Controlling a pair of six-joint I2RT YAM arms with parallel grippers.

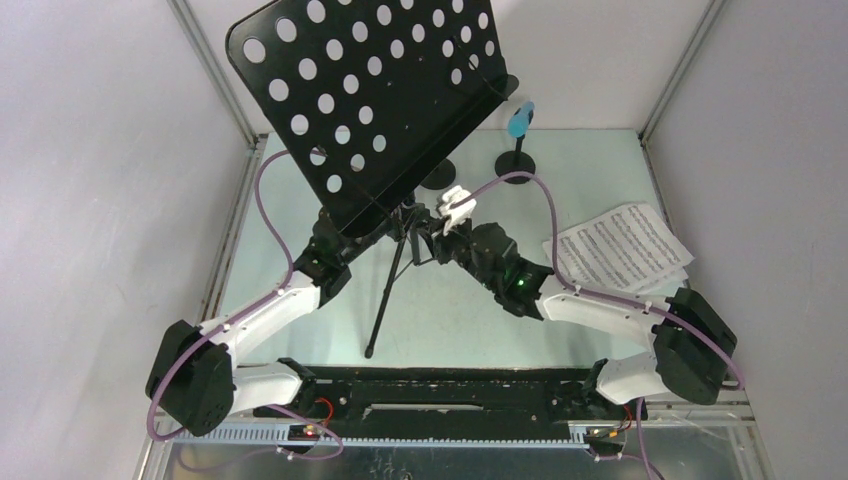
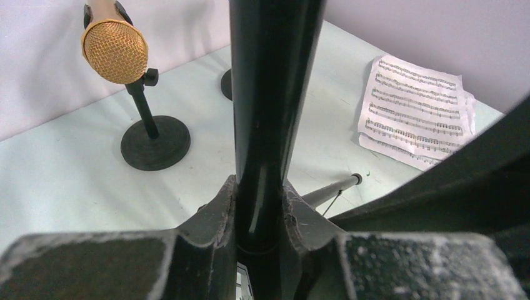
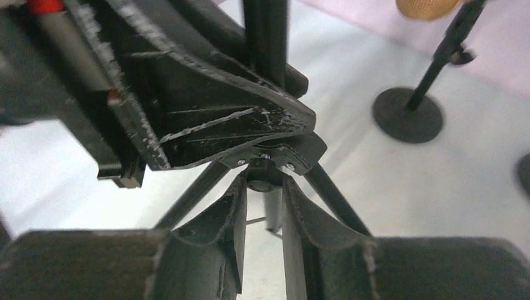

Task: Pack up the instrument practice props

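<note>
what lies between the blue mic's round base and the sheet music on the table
Mostly bare table, but the right arm's purple cable arcs over that stretch between the blue mic's base and the sheet music. The top view shows it.

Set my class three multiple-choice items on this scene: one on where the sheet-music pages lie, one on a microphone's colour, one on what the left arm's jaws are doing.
1. The sheet-music pages lie:
A) on the table beside the right arm
B) on the stand's desk
C) under the tripod legs

2. The microphone at the table's far edge in the overhead view is:
A) red
B) green
C) light blue

3. The left arm's jaws are:
A) open above the pages
B) shut on the music stand's pole
C) holding a microphone

Answers:
1 A, the overhead view shows the pages flat on the table next to that arm.
2 C, its head is light blue.
3 B, the left wrist view shows the pole clamped between them.
</note>
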